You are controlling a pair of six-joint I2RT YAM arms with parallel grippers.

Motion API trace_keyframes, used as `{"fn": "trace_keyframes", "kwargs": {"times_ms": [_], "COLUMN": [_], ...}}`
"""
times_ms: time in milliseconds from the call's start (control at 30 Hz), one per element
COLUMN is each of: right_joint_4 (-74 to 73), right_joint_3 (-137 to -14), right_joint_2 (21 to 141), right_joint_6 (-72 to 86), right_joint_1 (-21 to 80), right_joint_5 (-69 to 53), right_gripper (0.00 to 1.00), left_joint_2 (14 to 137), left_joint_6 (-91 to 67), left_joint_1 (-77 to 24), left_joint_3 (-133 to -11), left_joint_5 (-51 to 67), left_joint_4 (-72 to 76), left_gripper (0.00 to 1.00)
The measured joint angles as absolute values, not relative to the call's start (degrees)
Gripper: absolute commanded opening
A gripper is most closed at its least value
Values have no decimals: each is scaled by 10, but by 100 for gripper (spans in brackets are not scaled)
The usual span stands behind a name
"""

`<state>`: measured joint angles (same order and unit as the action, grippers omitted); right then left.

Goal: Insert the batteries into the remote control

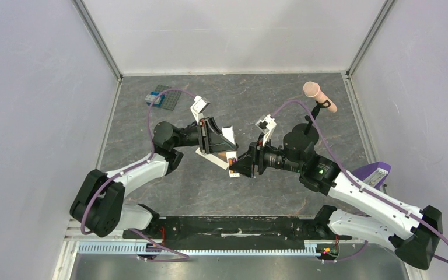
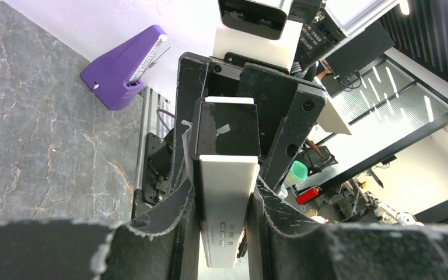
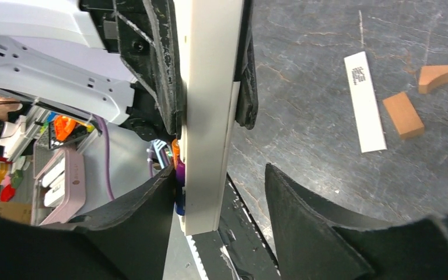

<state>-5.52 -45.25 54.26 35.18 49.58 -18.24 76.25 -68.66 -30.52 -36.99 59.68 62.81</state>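
Bright, even light; faint shadows; wrist-view foregrounds soft

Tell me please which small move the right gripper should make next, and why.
Probably close the right gripper slightly, pressing the batteries home. The left gripper clamps the remote control, and the right jaws stand open around its end: one finger lies by the orange and blue batteries, the other stands apart. Whether they are fully seated is hidden.
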Motion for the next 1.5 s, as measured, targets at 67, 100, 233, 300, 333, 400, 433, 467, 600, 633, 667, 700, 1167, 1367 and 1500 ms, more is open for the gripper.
{"fn": "trace_keyframes", "kwargs": {"times_ms": [67, 100, 233, 300, 333, 400, 433, 467, 600, 633, 667, 700, 1167, 1367, 1500], "right_joint_4": [-45, -41, -31, -29, -29, -27, -27, -27, -27, -27, -26, -26, -27, -26, -23], "right_joint_3": [-453, -452, -452, -452, -452, -452, -452, -452, -452, -452, -452, -452, -452, -452, -450], "right_joint_2": [543, 543, 543, 543, 544, 544, 544, 545, 545, 545, 546, 546, 553, 552, 537], "right_joint_6": [355, 357, 364, 371, 373, 378, 378, 378, 379, 380, 380, 381, 387, 397, 408], "right_joint_1": [496, 496, 497, 498, 497, 497, 497, 497, 497, 497, 497, 497, 493, 493, 493], "right_joint_5": [-189, -192, -206, -209, -211, -212, -213, -213, -213, -213, -213, -214, -185, -166, -130], "right_gripper": [48, 43, 27, 20, 17, 13, 13, 14, 31, 38, 43, 46, 62, 80, 82], "left_joint_2": [762, 762, 762, 763, 763, 763, 763, 763, 763, 763, 763, 763, 748, 735, 728], "left_joint_6": [-692, -693, -696, -696, -696, -696, -696, -696, -696, -696, -696, -696, -664, -631, -609], "left_joint_1": [-305, -305, -305, -305, -305, -304, -304, -303, -303, -303, -303, -303, -304, -304, -300], "left_joint_3": [-370, -370, -370, -370, -370, -370, -370, -370, -370, -370, -370, -370, -373, -381, -382], "left_joint_5": [597, 597, 596, 597, 598, 601, 601, 601, 601, 601, 601, 601, 576, 547, 507], "left_joint_4": [639, 643, 649, 652, 657, 662, 662, 662, 662, 662, 660, 657, 536, 460, 399], "left_gripper": [2, 2, 2, 2, 2, 2, 2, 2, 2, 2, 2, 2, 2, 2, 2]}}
